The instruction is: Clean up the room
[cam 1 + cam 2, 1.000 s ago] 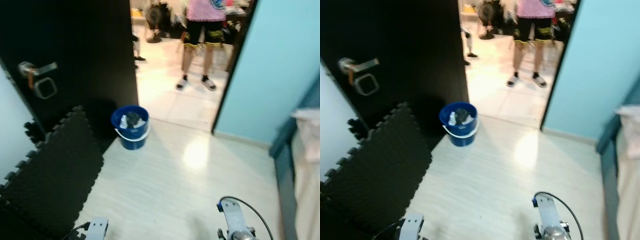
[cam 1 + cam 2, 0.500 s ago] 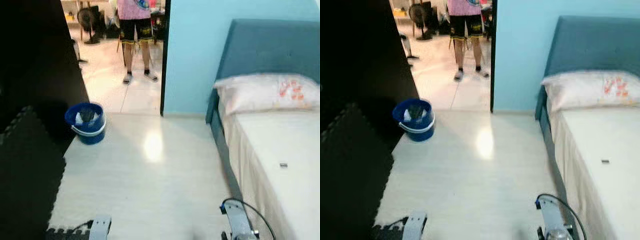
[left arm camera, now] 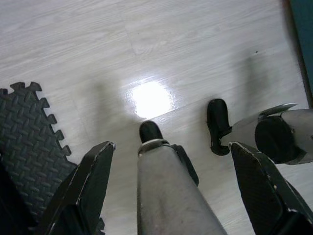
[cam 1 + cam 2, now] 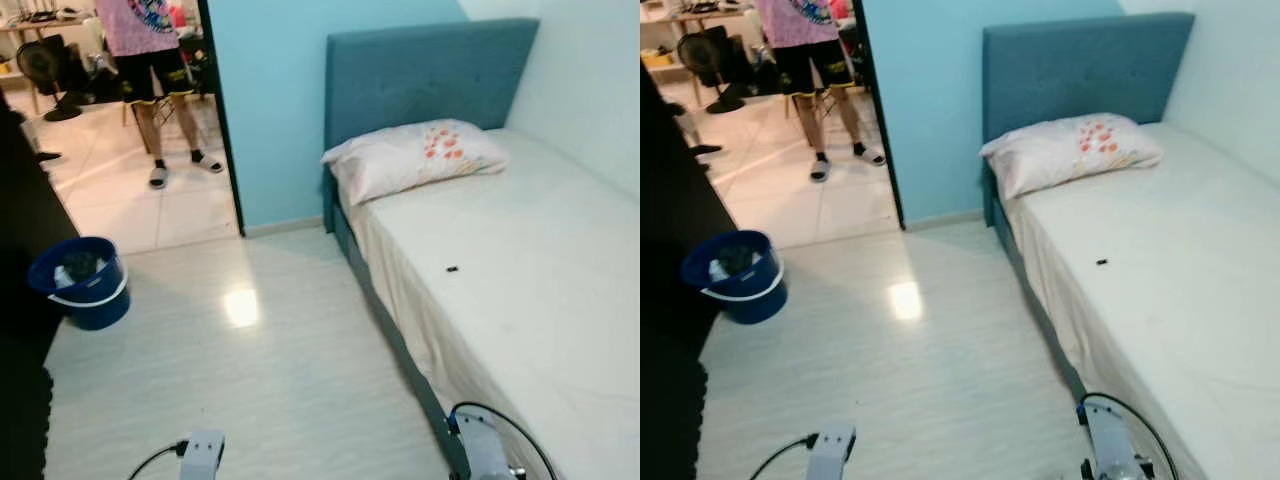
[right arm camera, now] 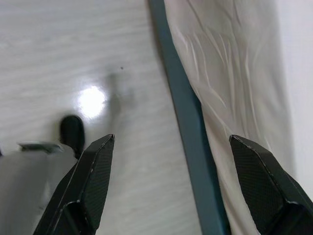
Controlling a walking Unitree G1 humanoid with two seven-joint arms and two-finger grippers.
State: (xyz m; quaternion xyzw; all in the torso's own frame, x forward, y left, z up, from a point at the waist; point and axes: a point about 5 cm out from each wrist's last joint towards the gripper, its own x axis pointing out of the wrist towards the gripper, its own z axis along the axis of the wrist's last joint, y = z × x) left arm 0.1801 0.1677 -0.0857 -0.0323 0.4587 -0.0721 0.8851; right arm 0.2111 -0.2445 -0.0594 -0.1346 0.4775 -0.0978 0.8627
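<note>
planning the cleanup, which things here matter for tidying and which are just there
For the job:
- small dark object lying on the bed
- blue bucket holding rubbish, on the floor

Just there:
- pillow at the headboard
- person in the doorway
- black foam mat

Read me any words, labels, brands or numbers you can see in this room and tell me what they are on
No text can be read.
The person's pink shirt has a printed graphic, too blurred to read.
The shorts carry a yellowish trim, no legible letters.
The pillow has an orange-red pattern, not words.
The blue bucket shows no label.
</note>
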